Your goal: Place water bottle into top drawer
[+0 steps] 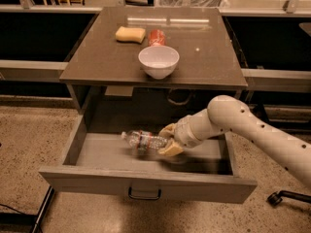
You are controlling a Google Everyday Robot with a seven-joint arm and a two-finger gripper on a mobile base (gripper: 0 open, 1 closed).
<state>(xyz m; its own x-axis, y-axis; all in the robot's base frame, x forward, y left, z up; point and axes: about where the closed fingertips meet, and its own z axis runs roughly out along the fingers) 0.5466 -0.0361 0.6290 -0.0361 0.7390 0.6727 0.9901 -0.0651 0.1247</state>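
Observation:
The top drawer is pulled fully open below the table, with its dark pull handle at the centre of the front panel. The water bottle lies on its side inside the drawer, just above the floor, white cap pointing left. My gripper reaches into the drawer from the right. Its tan fingers are opening around the bottle's base end.
On the brown table top stand a white bowl, a red can and a yellow sponge. My white arm crosses over the drawer's right side. A chair caster sits on the floor at right.

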